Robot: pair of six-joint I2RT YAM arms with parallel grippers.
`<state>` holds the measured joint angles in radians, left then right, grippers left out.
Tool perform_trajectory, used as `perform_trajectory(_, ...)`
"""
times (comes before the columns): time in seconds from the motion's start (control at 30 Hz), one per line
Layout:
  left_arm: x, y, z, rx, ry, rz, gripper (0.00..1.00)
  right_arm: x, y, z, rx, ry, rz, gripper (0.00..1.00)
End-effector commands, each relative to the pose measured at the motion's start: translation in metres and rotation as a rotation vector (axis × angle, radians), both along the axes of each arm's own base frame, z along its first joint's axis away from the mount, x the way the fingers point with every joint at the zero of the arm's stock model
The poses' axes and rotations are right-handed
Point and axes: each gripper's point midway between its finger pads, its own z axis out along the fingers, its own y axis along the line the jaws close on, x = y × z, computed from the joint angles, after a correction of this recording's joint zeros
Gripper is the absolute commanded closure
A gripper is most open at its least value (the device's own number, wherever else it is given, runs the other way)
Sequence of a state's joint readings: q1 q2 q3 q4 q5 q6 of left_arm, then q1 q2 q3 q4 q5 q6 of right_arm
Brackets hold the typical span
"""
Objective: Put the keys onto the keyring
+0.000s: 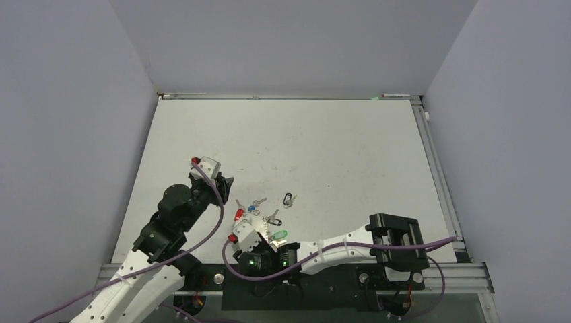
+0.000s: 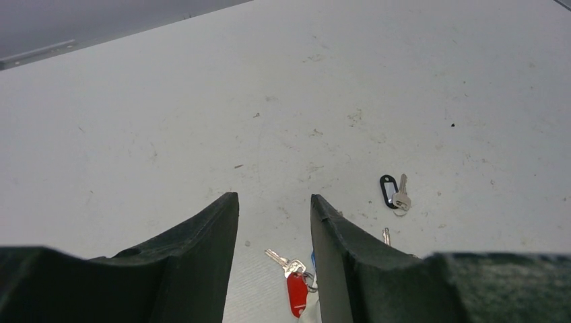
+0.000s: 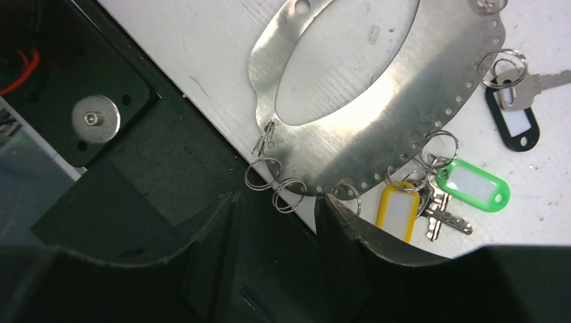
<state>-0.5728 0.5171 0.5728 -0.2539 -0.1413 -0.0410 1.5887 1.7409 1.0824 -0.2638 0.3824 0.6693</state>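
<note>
The keyring [image 3: 411,114] is a wide silvery oval band with holes along its rim, lying at the table's near edge. A yellow-tagged key [image 3: 397,210] and a green-tagged key [image 3: 471,185] hang from it on small split rings, and a black-tagged key [image 3: 515,124] lies at its right rim. My right gripper [image 3: 277,202] is open just below the band's rim, with loose split rings between its fingertips. My left gripper [image 2: 273,196] hovers open over the table, holding nothing. A red-tagged key [image 2: 296,293] lies below its gap. A silvery key on a black clip [image 2: 394,192] lies farther right.
The black base plate [image 3: 101,168] with a bolt lies just off the table's near edge, beside my right gripper. A blue-tagged key [image 1: 252,208] and the other keys cluster near the front centre of the table [image 1: 303,141]. Grey walls stand on three sides.
</note>
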Motion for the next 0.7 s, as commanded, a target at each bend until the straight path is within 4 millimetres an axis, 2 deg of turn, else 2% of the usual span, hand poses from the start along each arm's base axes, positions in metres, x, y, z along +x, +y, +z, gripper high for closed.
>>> perform_trajectory(0.0,0.000,0.003,0.025,-0.042,-0.056,0.016,0.59,-0.002,0.004,-0.005,-0.031,-0.041,-0.050,0.56)
perform_trajectory(0.23,-0.002,0.002,0.025,-0.048,-0.059,0.004,0.59,0.004,-0.002,-0.025,-0.132,-0.136,-0.066,0.62)
perform_trajectory(0.43,-0.002,0.001,0.026,-0.051,-0.063,-0.001,0.59,0.004,-0.003,-0.030,-0.146,-0.154,-0.070,0.68)
perform_trajectory(0.6,-0.002,0.000,0.025,-0.050,-0.060,-0.004,0.59,0.004,-0.007,-0.034,-0.189,-0.186,-0.075,0.86)
perform_trajectory(0.67,-0.002,0.000,0.025,-0.050,-0.060,-0.005,0.59,0.003,-0.008,-0.034,-0.195,-0.193,-0.072,0.89)
